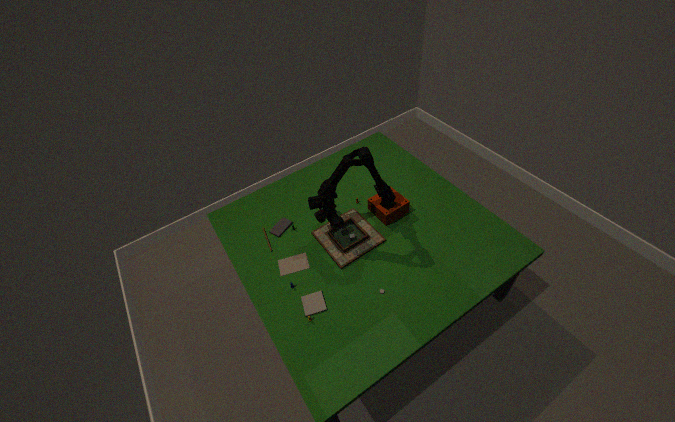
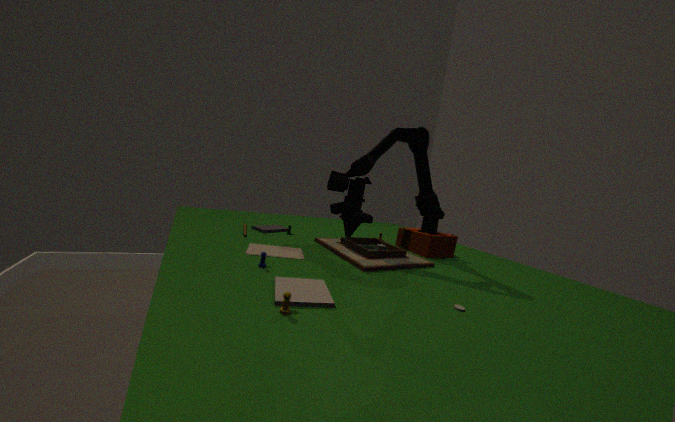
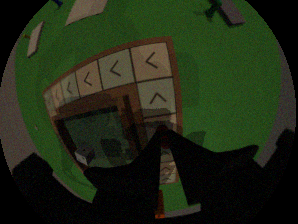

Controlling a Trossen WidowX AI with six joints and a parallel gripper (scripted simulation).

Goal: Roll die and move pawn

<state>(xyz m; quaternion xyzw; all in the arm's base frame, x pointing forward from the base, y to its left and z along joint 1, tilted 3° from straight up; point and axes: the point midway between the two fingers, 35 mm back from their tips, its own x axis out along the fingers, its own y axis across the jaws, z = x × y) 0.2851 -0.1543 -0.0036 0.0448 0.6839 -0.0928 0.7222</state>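
Nearest on the green surface (image 2: 392, 356), exterior view: a yellow piece (image 2: 286, 303) at the edge of a pale tile (image 2: 302, 291), and a white disc (image 2: 459, 307) well apart at 3 o'clock from it. All lie away from the arm.

Mid-field: the board (image 1: 329, 246) with the tray (image 1: 363, 237) sunk in its middle. In the top view a small white body, judged to be the die (image 1: 351, 236), rests inside the tray. Die step looks done. Pips are too small to read.

Over the board: the tool (image 2: 351, 232) points straight down, low over the middle of the ring's upper-left side in the top view. It is pinching something thin. The wrist view shows a reddish sliver between the fingers, judged to be the pawn (image 3: 160, 192). I cannot tell whether it touches a square. The arrowed squares (image 3: 152, 62) lie just ahead.

Far: orange base block (image 2: 426, 242).

Status: pawn move in hand; the count cannot be checked. Left: seat the pawn, release, and retract the arm.
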